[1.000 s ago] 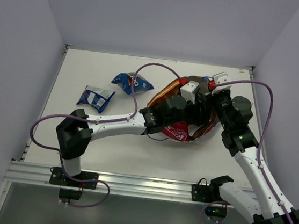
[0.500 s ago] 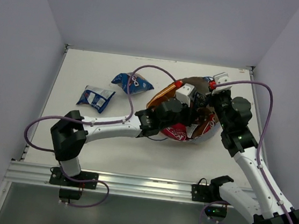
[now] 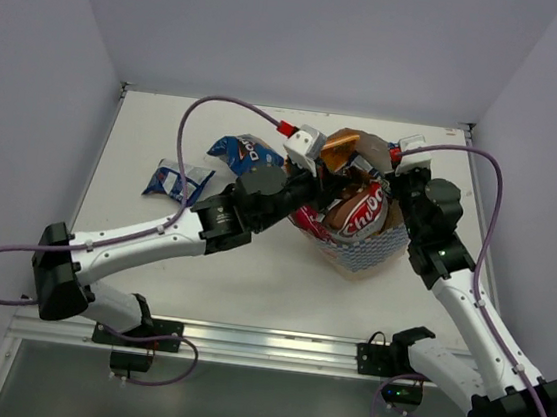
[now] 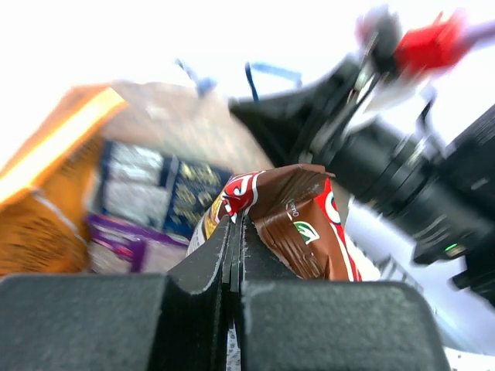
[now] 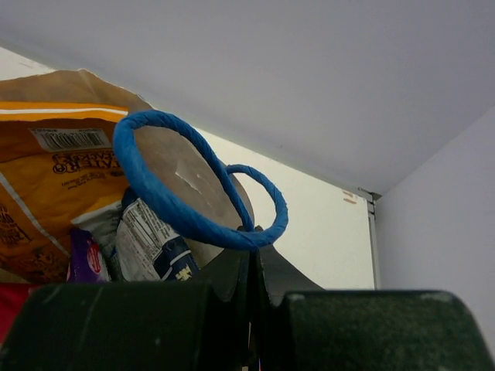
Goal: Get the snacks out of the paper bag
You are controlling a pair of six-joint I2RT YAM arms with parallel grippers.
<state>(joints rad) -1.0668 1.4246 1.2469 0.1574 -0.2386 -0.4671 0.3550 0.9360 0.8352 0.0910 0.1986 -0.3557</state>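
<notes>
The checkered paper bag (image 3: 372,249) stands at the right of the table. My left gripper (image 3: 322,180) is shut on the top edge of the red-brown chips bag (image 3: 364,210), which sticks up out of the bag's mouth. In the left wrist view the gripper (image 4: 236,228) pinches that chips bag (image 4: 305,224); orange (image 4: 46,201), dark blue (image 4: 166,189) and purple (image 4: 124,241) packets lie behind it. My right gripper (image 3: 391,179) is shut on the paper bag's blue cord handle (image 5: 166,202), with the gripper (image 5: 251,263) below it.
A blue packet (image 3: 245,150) and a blue-white packet (image 3: 179,180) lie on the table at the left back. The right arm (image 4: 402,182) is close beside the chips bag. White walls enclose the table on three sides.
My left gripper has pulled up and to the left with the chips bag, which has risen out of the paper bag. The right gripper has held its place on the blue cord handle.
</notes>
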